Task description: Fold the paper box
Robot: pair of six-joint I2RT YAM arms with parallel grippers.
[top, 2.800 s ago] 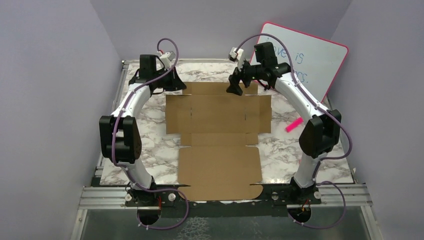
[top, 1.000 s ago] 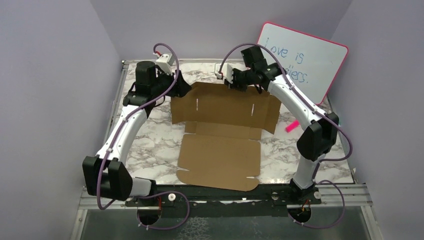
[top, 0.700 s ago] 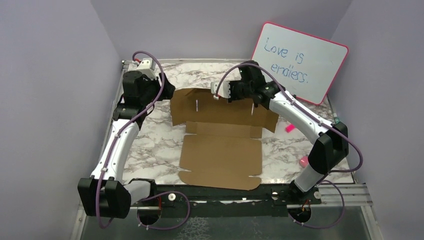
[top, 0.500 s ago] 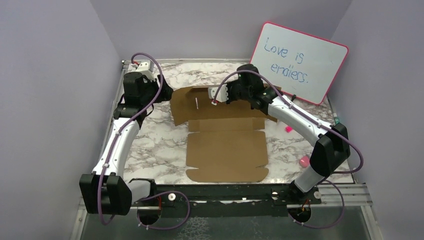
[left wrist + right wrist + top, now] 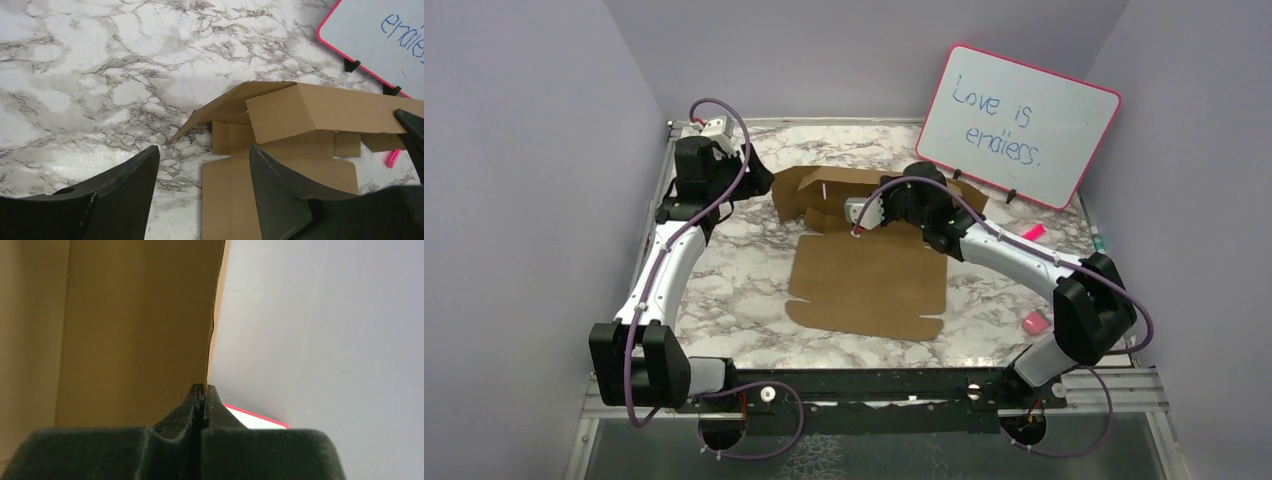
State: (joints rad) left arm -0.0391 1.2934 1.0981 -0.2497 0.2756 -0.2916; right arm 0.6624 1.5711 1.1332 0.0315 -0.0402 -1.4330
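- Brown paper box (image 5: pixel 869 280) lies on the worktop (image 5: pixel 724 290) in front of the whiteboard (image 5: pixel 1019 125), with the panel nearest the whiteboard folded over.
- Jaws of the right gripper (image 5: pixel 202 387) pinch that panel's thin edge, which could slip free and spring flat.
- Jaws of the left gripper (image 5: pixel 202 150) gape empty, so nothing braces the sheet against sliding.

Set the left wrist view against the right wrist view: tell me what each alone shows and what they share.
Only the left wrist view: the marble table, a pink marker, and the left gripper open, holding nothing. Only the right wrist view: the right gripper shut on an edge of the paper box, with the lilac wall behind. Both: the brown box and part of the pink-framed whiteboard.
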